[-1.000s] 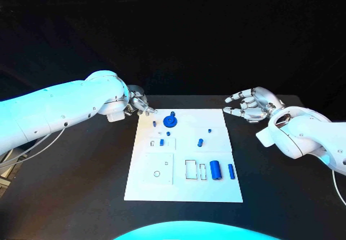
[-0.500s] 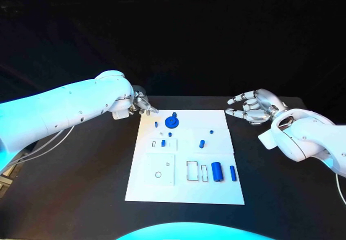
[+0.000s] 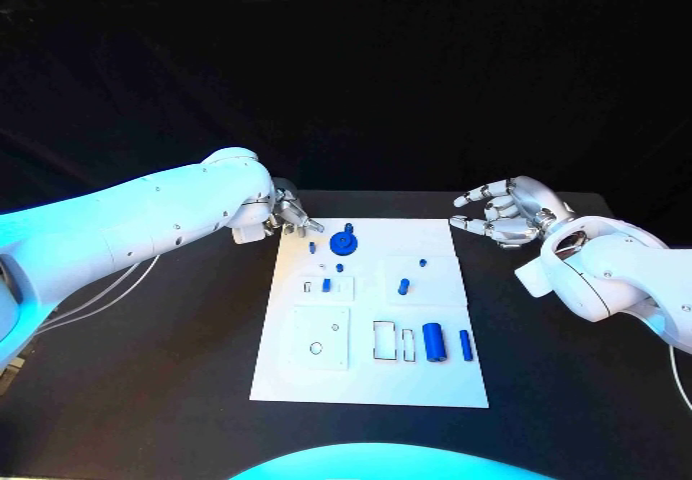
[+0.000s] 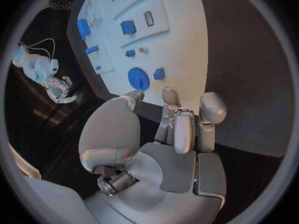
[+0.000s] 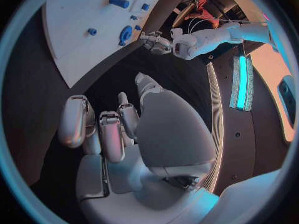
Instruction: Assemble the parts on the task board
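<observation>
The white task board (image 3: 433, 385) lies in the middle of the black table. On it a blue gear (image 3: 343, 242) sits near the far left corner, with small blue pieces (image 3: 405, 286) scattered behind two blue cylinders (image 3: 434, 341) at the near right. My left hand (image 3: 289, 215) hovers at the board's far left corner, fingers apart, holding nothing. In the left wrist view its fingers (image 4: 177, 124) point at the gear (image 4: 138, 78) and a small blue cube (image 4: 159, 73). My right hand (image 3: 500, 212) hangs off the board's far right corner, fingers loosely spread and empty (image 5: 118, 129).
White recesses and a small white plate (image 3: 317, 338) with a hole mark the board's near half. Black table (image 3: 144, 380) lies on both sides of the board. The right wrist view shows the left hand (image 5: 156, 42) beyond the board (image 5: 81, 25).
My left hand has shifted a little to the right, closer to the board's far left corner. The right hand has barely moved.
</observation>
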`<state>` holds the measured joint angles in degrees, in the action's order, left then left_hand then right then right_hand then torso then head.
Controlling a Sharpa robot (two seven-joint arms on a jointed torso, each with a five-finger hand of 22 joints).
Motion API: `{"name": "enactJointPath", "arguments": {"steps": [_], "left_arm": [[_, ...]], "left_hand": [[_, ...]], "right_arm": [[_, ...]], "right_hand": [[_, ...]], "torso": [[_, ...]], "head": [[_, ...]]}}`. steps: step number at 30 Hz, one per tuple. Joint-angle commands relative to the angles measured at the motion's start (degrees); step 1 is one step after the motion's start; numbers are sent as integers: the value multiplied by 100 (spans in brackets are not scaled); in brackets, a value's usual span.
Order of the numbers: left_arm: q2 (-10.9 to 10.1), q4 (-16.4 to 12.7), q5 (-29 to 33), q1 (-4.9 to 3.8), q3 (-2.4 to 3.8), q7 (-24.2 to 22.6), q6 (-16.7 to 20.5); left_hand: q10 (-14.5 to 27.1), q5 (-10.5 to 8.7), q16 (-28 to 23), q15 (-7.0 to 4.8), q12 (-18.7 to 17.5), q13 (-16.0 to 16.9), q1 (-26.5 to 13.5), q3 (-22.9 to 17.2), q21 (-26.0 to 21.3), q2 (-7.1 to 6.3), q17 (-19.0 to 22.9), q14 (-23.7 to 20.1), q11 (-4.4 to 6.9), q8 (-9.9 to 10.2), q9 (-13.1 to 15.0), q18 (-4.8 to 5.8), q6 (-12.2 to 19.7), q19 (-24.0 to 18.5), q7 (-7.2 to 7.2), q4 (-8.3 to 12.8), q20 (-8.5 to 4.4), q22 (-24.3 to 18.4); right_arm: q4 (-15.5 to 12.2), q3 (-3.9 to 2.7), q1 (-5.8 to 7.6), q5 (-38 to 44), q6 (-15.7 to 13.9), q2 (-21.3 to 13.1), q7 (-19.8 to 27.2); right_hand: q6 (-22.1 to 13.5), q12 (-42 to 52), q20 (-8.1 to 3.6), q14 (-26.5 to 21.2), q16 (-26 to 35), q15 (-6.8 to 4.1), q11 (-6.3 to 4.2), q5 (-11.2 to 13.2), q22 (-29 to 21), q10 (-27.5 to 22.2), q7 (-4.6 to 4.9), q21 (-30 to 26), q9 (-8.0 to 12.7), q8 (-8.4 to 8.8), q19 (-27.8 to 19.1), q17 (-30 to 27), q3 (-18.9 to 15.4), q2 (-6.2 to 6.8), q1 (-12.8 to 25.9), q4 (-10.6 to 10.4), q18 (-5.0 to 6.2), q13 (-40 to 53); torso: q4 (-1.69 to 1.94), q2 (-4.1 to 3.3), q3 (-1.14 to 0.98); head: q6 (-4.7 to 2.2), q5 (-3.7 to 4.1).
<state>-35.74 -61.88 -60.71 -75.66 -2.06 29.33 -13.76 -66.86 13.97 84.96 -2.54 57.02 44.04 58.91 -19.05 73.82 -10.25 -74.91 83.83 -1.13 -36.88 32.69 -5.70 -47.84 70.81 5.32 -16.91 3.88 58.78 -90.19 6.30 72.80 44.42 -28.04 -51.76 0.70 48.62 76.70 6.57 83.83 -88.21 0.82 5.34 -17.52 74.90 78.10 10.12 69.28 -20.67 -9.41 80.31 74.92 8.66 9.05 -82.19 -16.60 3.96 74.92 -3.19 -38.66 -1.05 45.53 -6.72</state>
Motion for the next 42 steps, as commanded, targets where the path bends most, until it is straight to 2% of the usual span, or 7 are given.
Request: {"name": "enactJointPath", "arguments": {"steps": [1,7,9,12,16,27,42], "left_arm": [[44,47,122,15,-11,-89,-127],[84,114,145,37,-41,-90,-158],[94,133,150,41,-48,-89,-170],[110,159,156,48,-58,-89,-183],[120,178,167,61,-66,-89,-193],[159,221,265,81,-87,-93,-240],[185,255,345,106,-115,-90,-307]], "left_hand": [[7,-23,34,39,42,19,-72,40,-16,13,-810,333,-11,40,-7,-72,-47,25,8,0,37,15],[4,-24,37,40,47,24,-74,42,-13,17,-813,334,-10,39,-6,-71,-52,29,6,1,37,22],[5,-24,37,40,46,21,-74,43,-12,19,-813,334,-9,38,-6,-71,-54,30,6,1,37,23],[1,-18,39,39,55,28,-65,42,-16,39,-815,335,-7,35,-6,-72,-66,26,2,5,37,17],[3,-16,40,39,54,24,-60,41,-10,45,-816,335,-6,34,-6,-70,-69,33,1,6,37,28],[2,8,48,33,71,26,25,27,-11,89,-822,337,1,32,-8,-71,-96,33,-7,16,34,28],[8,49,64,26,122,32,359,-96,-4,266,-834,340,11,54,-29,-69,-148,42,-16,24,28,49]], "right_arm": [[-2,-2,-2,2,-37,8,106],[4,-2,-2,-60,-125,12,222],[10,-2,-2,-115,-178,17,299],[23,-2,-2,-229,-274,28,449],[39,-2,-3,-340,-390,43,602],[80,-1,-3,-721,-465,77,908],[91,-1,-7,-904,-451,95,991]], "right_hand": [[36,-24,7,507,24,-11,-34,-29,229,-11,-16,-20,7,29,-37,1087,28,-14,53,4,66,91],[45,-88,6,484,67,-13,-35,-37,139,-67,-17,-172,7,28,-109,1003,45,-20,56,5,98,26],[77,-573,4,312,391,-45,-49,-42,-370,-461,-35,-1036,9,31,-533,458,141,3,74,13,255,-452],[86,-2352,-6,-508,1891,-32,-53,-53,-1842,-1877,-29,-3498,-17,-36,-1741,-1466,387,63,62,2,647,-2121],[-4,-3453,72,-1357,4084,27,-1,-59,-2476,-2229,15,-4350,-51,-124,-1992,-3341,881,210,23,13,646,-3250],[-195,-5229,497,-2259,6619,463,355,-70,-3870,-2464,284,-5937,-113,-299,-2638,-4161,1641,463,216,88,622,-5497],[-295,-5452,629,-2363,7121,567,436,-128,-4302,-2460,362,-6277,-61,-286,-2695,-4456,1712,459,259,196,644,-6137]], "torso": [[-2,5,-1],[-2,5,-9],[-2,8,-8],[-3,6,-6],[0,2,-7],[-1,3,-8],[-7,7,-11]], "head": [[5,0],[5,7],[8,7],[10,9],[13,11],[23,17],[62,-4]]}}
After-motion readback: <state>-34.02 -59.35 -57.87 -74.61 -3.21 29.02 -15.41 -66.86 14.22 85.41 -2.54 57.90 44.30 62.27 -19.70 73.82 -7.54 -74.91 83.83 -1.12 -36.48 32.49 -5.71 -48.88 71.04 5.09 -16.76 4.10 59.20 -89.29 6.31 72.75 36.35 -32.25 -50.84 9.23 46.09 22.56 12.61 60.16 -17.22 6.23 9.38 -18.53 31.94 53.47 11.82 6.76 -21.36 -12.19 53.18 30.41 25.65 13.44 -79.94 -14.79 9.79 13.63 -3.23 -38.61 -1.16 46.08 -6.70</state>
